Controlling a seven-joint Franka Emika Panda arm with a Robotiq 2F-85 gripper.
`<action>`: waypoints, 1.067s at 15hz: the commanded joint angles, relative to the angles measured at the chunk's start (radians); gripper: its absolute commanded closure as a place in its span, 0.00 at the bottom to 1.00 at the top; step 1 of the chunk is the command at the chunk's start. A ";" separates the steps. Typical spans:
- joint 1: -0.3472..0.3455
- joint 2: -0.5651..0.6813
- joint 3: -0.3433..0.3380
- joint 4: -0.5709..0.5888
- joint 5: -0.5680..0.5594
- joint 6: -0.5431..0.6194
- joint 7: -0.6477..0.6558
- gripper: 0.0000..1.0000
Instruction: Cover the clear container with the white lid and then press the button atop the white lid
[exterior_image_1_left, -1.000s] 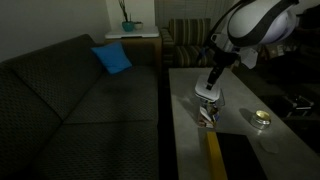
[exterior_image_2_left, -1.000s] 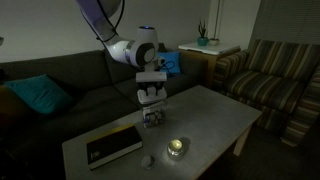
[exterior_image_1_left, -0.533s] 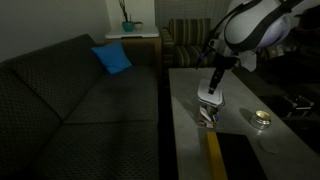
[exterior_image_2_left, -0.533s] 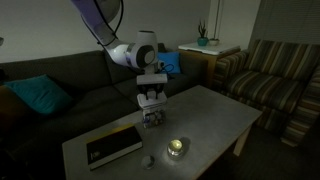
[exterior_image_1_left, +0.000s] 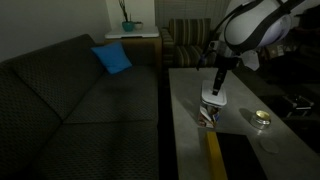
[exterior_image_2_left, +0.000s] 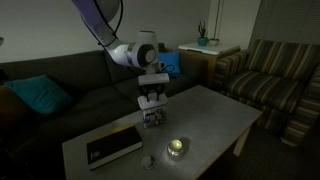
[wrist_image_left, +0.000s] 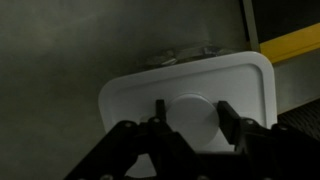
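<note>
My gripper (wrist_image_left: 192, 115) is shut on the round button in the middle of the white lid (wrist_image_left: 130, 100). It holds the lid flat just above the clear container (wrist_image_left: 185, 55), whose rim shows past the lid's far edge. In both exterior views the lid (exterior_image_1_left: 212, 98) (exterior_image_2_left: 151, 101) hangs in the gripper (exterior_image_1_left: 213, 92) (exterior_image_2_left: 151, 95) right over the small container (exterior_image_1_left: 207, 115) (exterior_image_2_left: 153, 118) on the grey table. Red and dark colours show through its walls. I cannot tell whether the lid touches the rim.
A black book with a yellow edge (exterior_image_2_left: 112, 145) (exterior_image_1_left: 214, 155) lies on the table near the container. A small round yellowish shiny object (exterior_image_2_left: 177, 148) (exterior_image_1_left: 262, 118) sits further along. A dark sofa (exterior_image_1_left: 80, 100) runs beside the table, and a striped armchair (exterior_image_2_left: 275, 75) stands beyond it.
The gripper with the white lid has shifted slightly and come down a little over the clear container. Nothing else has moved.
</note>
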 joint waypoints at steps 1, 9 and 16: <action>0.033 0.006 -0.047 0.026 -0.025 -0.051 -0.010 0.71; 0.088 0.041 -0.091 0.081 -0.072 -0.124 -0.016 0.21; 0.080 -0.028 -0.100 -0.005 -0.080 -0.086 0.007 0.00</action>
